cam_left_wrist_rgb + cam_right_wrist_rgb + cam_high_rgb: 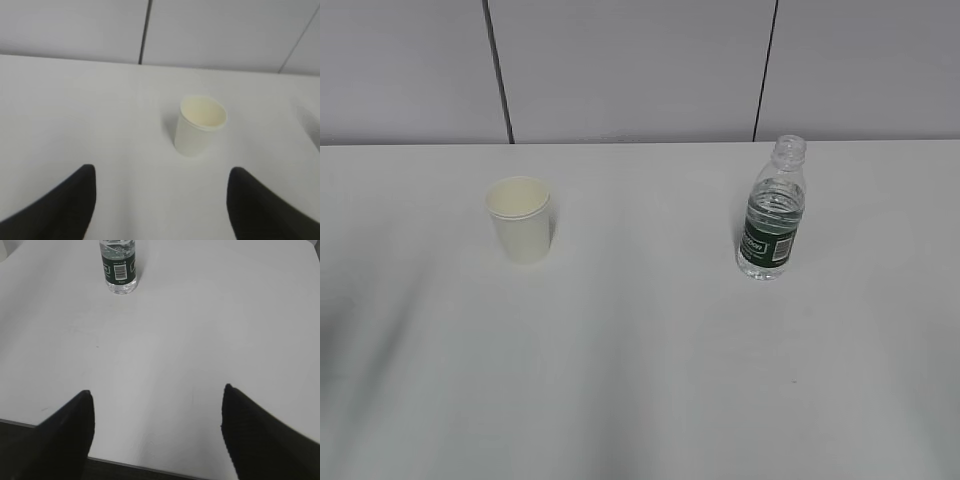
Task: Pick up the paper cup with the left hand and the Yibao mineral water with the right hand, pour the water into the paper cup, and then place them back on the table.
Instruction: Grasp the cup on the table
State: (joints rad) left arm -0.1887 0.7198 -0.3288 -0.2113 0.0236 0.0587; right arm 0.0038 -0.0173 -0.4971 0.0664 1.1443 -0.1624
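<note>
A small white paper cup stands upright on the white table, left of centre; it also shows in the left wrist view. A clear Yibao bottle with a dark green label and no cap stands upright to the right, part full of clear water; it also shows in the right wrist view. My left gripper is open and empty, well short of the cup. My right gripper is open and empty over the table's near edge, far from the bottle. Neither arm shows in the exterior view.
A grey panelled wall runs behind the table's far edge. The table's near edge shows under my right gripper, with dark floor beyond it.
</note>
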